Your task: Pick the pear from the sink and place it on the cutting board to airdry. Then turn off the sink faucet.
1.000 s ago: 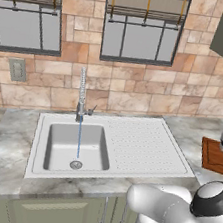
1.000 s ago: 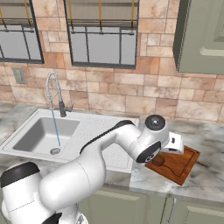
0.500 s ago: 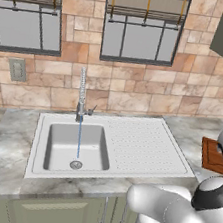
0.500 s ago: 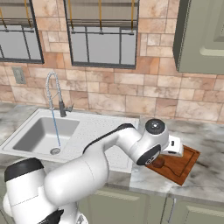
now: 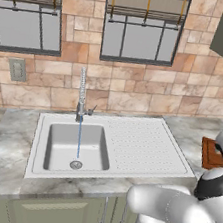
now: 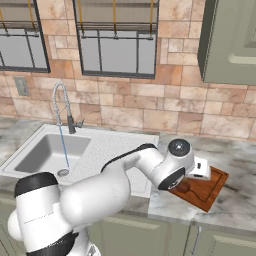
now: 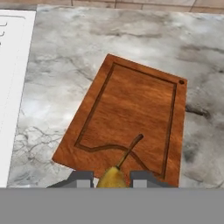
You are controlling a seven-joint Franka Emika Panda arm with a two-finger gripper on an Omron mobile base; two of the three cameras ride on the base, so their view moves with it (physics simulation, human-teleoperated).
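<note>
Even, bright rendered light; sharp throughout; faint soft shadows.

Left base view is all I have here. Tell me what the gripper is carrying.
Observer: In the hand view, the gripper is shut on the pear, whose stem points up over the cutting board.
Operator: Give me the pear's position over the board.
Observer: The right base view shows the pear low over the board's near-left part; whether it touches, I cannot tell.
Operator: Report the board's surface.
Observer: The hand view shows nothing else lying on it, a groove running round inside its border.
Operator: Confirm the tap.
Observer: From the right base view, a thin stream runs from the sink faucet to the drain of the sink.
</note>
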